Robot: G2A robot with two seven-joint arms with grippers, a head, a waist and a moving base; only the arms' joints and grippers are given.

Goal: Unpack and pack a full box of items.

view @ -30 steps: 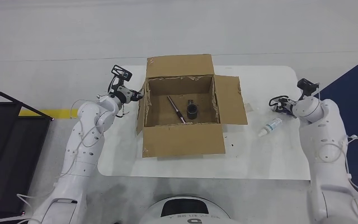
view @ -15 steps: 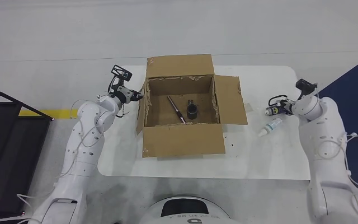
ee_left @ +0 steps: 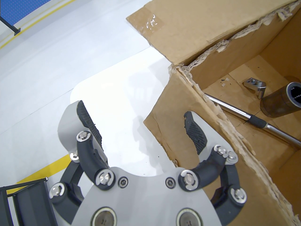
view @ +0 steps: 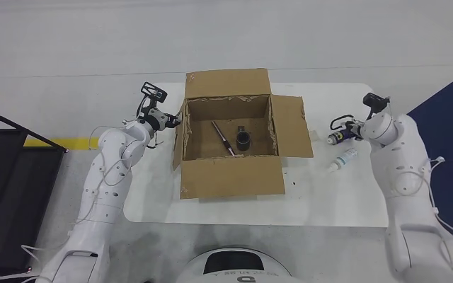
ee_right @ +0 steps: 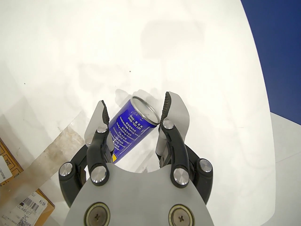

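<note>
An open cardboard box (view: 228, 83) stands mid-table. Inside it lie a metal rod with a black grip (view: 223, 138), a dark cylinder (view: 243, 139) and a small metal bracket (ee_left: 255, 85). My left gripper (view: 172, 120) is open at the box's left wall (ee_left: 211, 12), whose torn corner lies between its fingers (ee_left: 196, 134). Right of the box, my right gripper (ee_right: 135, 105) is partly open around a blue can (ee_right: 131, 123) that lies on the table. From above, the can (view: 333, 137) sits off the box's right flap.
A white bottle (view: 342, 160) lies on the table (view: 333, 205) just in front of the right gripper. The box's four flaps are spread outward. A black rack (view: 14, 170) stands off the table's left side.
My right arm has moved left toward the box with the blue can in its gripper, away from the white bottle. The left arm has kept still.
</note>
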